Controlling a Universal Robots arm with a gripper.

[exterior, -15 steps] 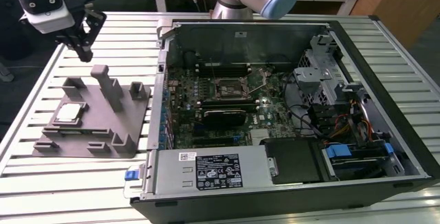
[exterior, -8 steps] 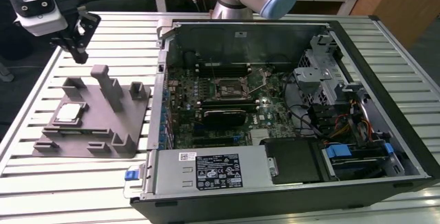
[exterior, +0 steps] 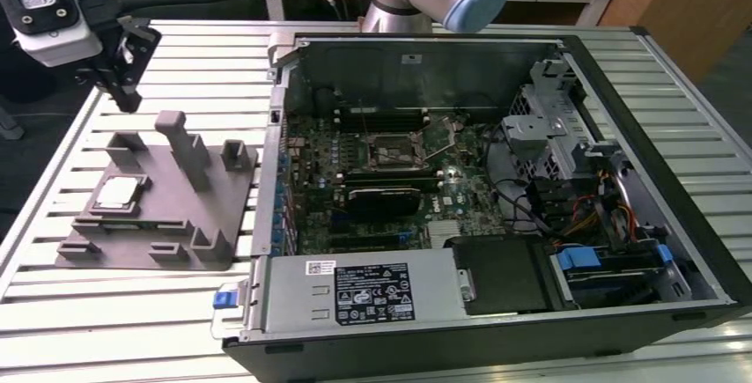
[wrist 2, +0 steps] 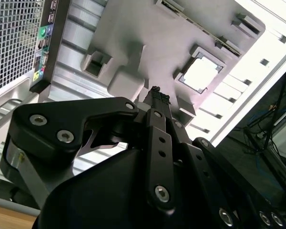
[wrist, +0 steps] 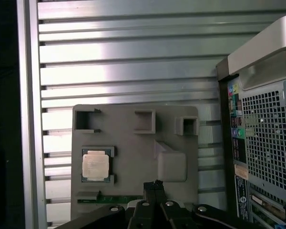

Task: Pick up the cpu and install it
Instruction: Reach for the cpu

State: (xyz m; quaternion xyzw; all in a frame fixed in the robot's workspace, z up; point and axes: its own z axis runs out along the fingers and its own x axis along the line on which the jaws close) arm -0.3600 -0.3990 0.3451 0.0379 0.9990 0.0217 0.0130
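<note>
The cpu [exterior: 118, 192] is a small square chip with a silvery top. It lies flat in a recess of the grey fixture [exterior: 165, 224] at the exterior view's left. Both wrist views show the cpu [wrist 2: 200, 74] [wrist: 96, 166] in its pocket on the fixture [wrist 2: 148, 38] [wrist: 133, 143]. My gripper [exterior: 126, 99] hangs in the air above the fixture's far end, well apart from the chip. Its black fingertips [wrist: 154, 185] are pressed together with nothing between them, and the second wrist view shows the gripper [wrist 2: 156, 91] shut.
An open computer case [exterior: 658, 136] lies to the fixture's right, with the motherboard's black-framed socket [exterior: 394, 148] and a black block [exterior: 382, 198] inside. Its perforated rear panel [wrist: 264, 143] stands close beside the fixture. Everything rests on a slatted aluminium table [exterior: 118, 313].
</note>
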